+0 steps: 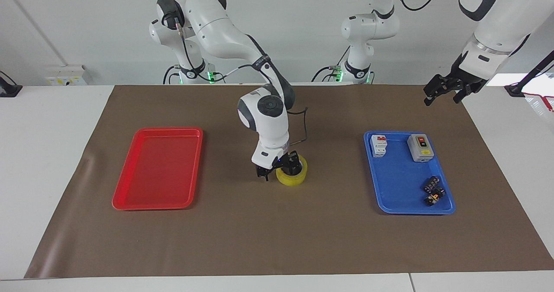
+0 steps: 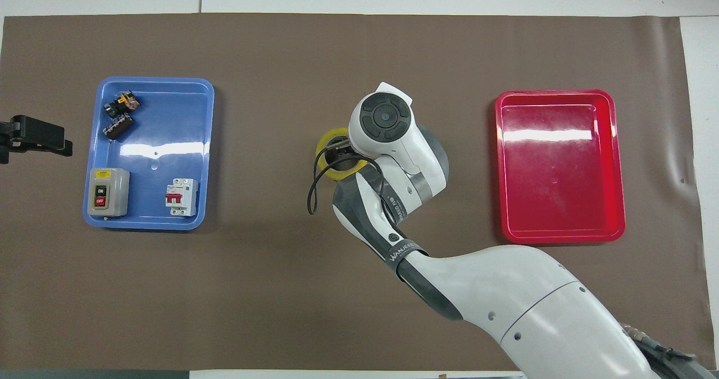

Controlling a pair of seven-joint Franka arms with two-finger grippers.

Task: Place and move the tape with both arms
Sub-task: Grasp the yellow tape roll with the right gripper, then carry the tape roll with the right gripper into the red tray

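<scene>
Brown mat (image 1: 277,240): one tape (image 1: 296,178), right hand (image 1: 279,167) astride its wall; left hand (image 1: 446,89) spread, waiting.

White table (image 1: 52,162) covered by brown paper sheet (image 1: 277,240), on which are laid red tray (image 1: 130,197), yellow tape roll (image 1: 294,179), blue tray (image 1: 398,197).

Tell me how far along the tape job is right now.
Done: the tape lies on the brown mat between the trays. In hand: the right gripper is down at the roll, one finger inside its core, straddling its wall. Left: lifting it and setting it down, probably in the red tray. The left gripper waits open, raised near the blue tray.
</scene>
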